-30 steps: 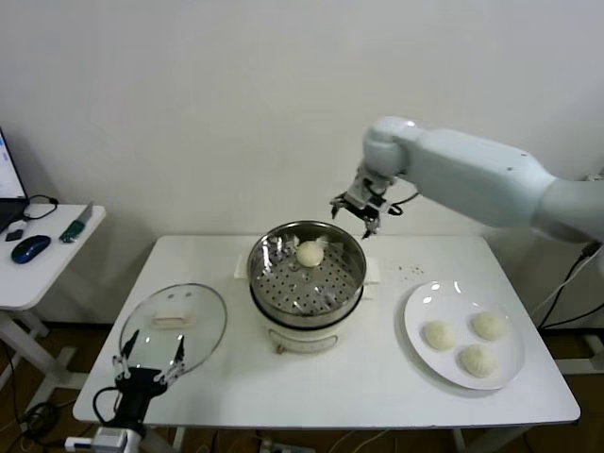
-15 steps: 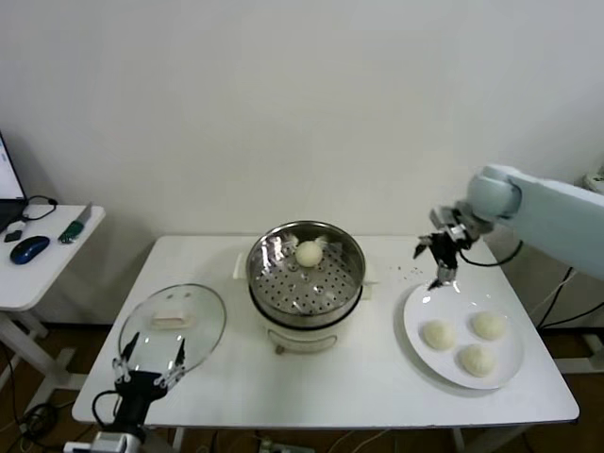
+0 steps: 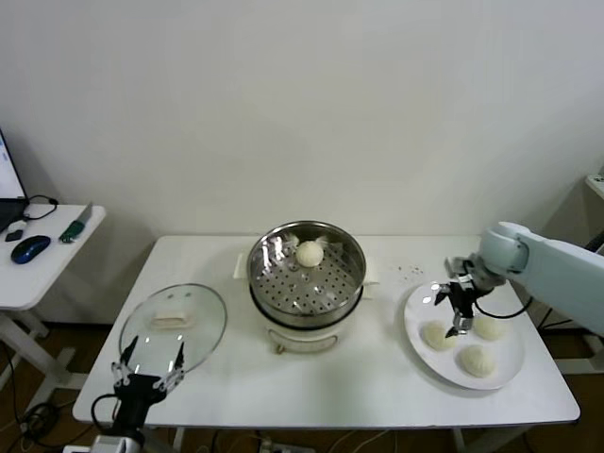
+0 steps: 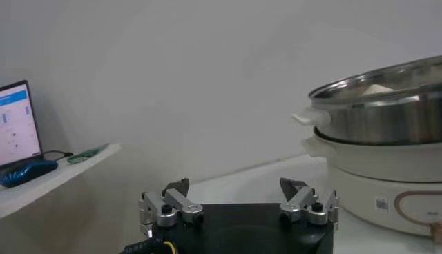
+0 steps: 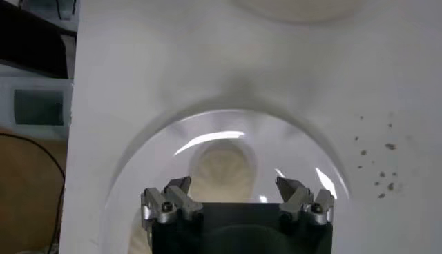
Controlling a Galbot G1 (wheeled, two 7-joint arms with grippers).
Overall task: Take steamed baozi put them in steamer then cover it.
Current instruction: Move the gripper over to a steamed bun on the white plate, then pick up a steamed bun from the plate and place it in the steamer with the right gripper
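Left gripper beside the steamer

The left gripper (image 4: pixel 238 204), jaws apart, sits over the white table (image 4: pixel 248 181); the steamer (image 4: pixel 376 109) stands nearby on its white pot base (image 4: pixel 387 183).

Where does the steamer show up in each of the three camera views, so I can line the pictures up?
Head view: the steamer stands mid-table, one baozi inside, toward its back.
Left wrist view: it fills the picture's far side, seen side-on on its white base.
Right wrist view: only the edge of its white base shows, at the top.
Shared landmark: the white table, seen in all three views.

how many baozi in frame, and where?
4. One baozi sits in the steamer; three lie on the white plate. None appear hidden.
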